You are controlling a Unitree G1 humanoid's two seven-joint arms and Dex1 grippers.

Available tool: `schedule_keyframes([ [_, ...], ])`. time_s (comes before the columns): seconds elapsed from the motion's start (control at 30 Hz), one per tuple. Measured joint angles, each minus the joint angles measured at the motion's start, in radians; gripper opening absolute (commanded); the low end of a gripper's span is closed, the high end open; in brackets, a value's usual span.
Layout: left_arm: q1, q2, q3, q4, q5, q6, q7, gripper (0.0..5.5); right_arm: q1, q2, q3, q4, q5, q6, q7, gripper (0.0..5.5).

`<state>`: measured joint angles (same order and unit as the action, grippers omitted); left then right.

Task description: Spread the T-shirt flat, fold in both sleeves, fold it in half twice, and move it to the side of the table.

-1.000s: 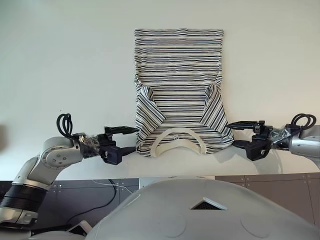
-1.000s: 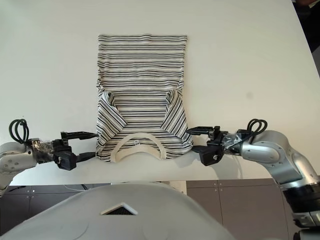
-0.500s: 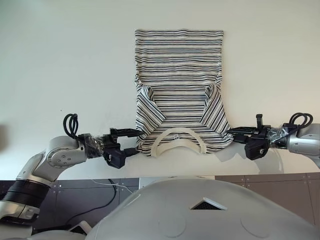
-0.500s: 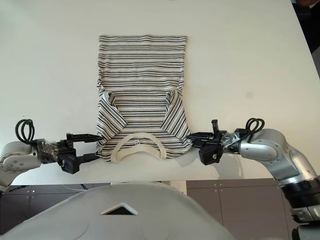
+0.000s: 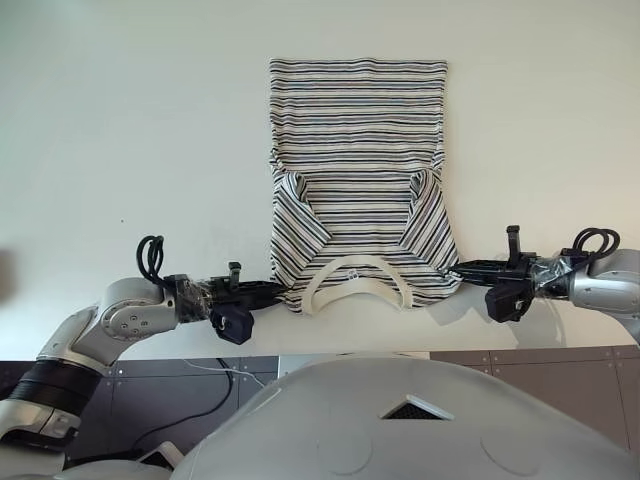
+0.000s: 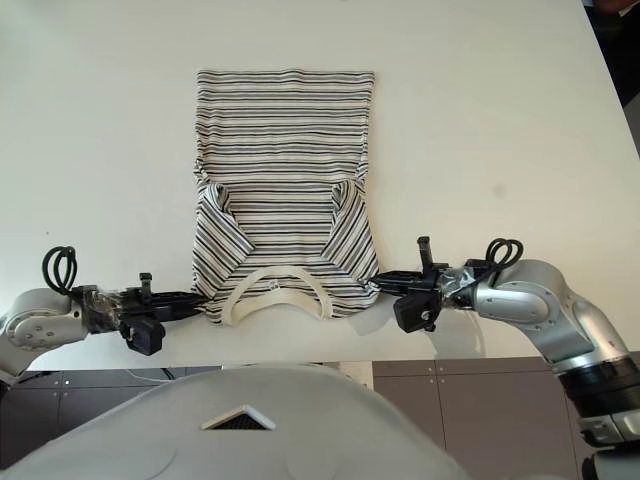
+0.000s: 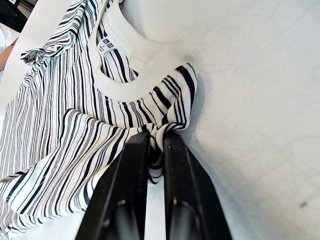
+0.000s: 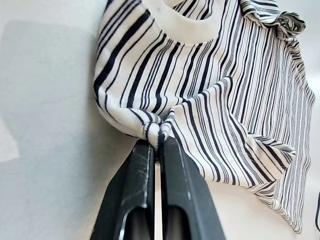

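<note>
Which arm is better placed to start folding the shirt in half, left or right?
Neither has the edge. The left gripper is shut on the T-shirt at its near left corner, the right gripper at its near right corner, both beside the collar. The fold likely needs both lifting together.

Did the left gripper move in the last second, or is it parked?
Yes. The left gripper slid inward to the near left corner of the T-shirt, which has stayed put, and its jaws have closed on the fabric.

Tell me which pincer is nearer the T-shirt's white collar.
Left. The left pincer pinches the T-shirt shoulder just beside the collar; the right pincer pinches the other shoulder corner, with more striped fabric between.
</note>
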<state>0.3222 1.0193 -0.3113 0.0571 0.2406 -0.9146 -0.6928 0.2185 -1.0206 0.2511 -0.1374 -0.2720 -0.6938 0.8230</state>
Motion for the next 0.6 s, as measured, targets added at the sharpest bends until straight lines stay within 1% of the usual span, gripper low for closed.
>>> schedule_keyframes([
  [0.17,0.047,0.012,-0.007,-0.026,-0.073,0.059,-0.010,0.15,0.020,-0.006,0.009,-0.010,0.024,0.002,0.032,0.10],
  [0.27,0.120,0.063,-0.018,-0.123,-0.208,0.194,-0.088,0.15,0.094,-0.045,0.015,-0.058,0.112,0.059,0.086,0.10],
  [0.33,0.202,0.137,-0.029,-0.239,-0.359,0.340,-0.166,0.15,0.180,-0.097,0.004,-0.129,0.200,0.120,0.129,0.10],
  [0.37,0.267,0.192,-0.029,-0.315,-0.449,0.425,-0.204,0.15,0.234,-0.129,-0.008,-0.170,0.260,0.161,0.151,0.10],
  [0.4,0.335,0.245,-0.023,-0.388,-0.543,0.486,-0.235,0.15,0.288,-0.157,-0.028,-0.212,0.329,0.203,0.168,0.10],
  [0.43,0.374,0.272,0.003,-0.440,-0.618,0.533,-0.251,0.15,0.322,-0.172,-0.051,-0.248,0.391,0.244,0.175,0.10],
  [0.53,0.386,0.293,0.093,-0.518,-0.806,0.659,-0.279,0.15,0.334,-0.176,-0.118,-0.321,0.563,0.386,0.191,0.10],
  [0.6,0.325,0.262,0.127,-0.529,-0.901,0.758,-0.277,0.15,0.290,-0.164,-0.145,-0.351,0.704,0.516,0.182,0.10],
])
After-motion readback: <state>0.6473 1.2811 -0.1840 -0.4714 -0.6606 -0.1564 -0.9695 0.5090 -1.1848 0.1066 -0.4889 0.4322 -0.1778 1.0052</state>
